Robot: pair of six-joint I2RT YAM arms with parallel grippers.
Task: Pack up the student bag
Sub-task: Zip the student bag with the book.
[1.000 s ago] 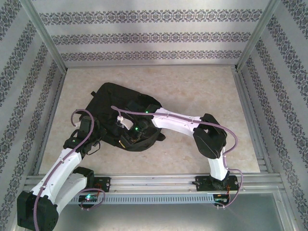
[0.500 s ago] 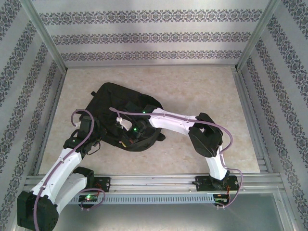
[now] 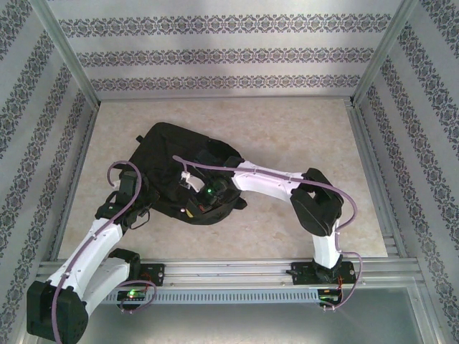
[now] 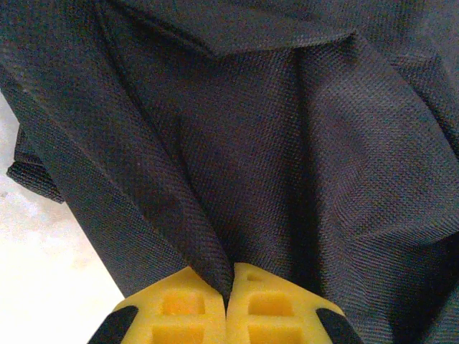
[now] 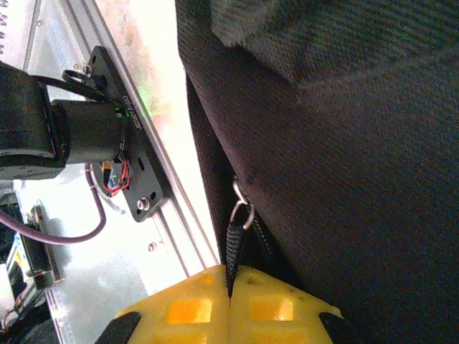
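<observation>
Top external: student bag (image 3: 166, 147) lies diagonally; left tool (image 4: 228, 278) pinches it, right tool (image 5: 229, 285) its zip-pull (image 5: 234, 247).

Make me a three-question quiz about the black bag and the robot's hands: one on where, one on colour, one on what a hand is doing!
1. Where does the student bag lie?
A. On the table, left of the middle
B. Hung on the back wall
C. On the right arm's base

2. What colour are the left gripper's fingers?
A. Red
B. Blue
C. Yellow

3. What is the right gripper doing?
A. Standing wide open
B. Pinching the zip pull
C. Holding a book

Answers:
1 A, the top view shows it flat on the table by the left arm.
2 C, the left wrist view shows yellow fingers shut on a fold of bag fabric.
3 B, the right wrist view shows the fingers shut on the black pull.
</observation>
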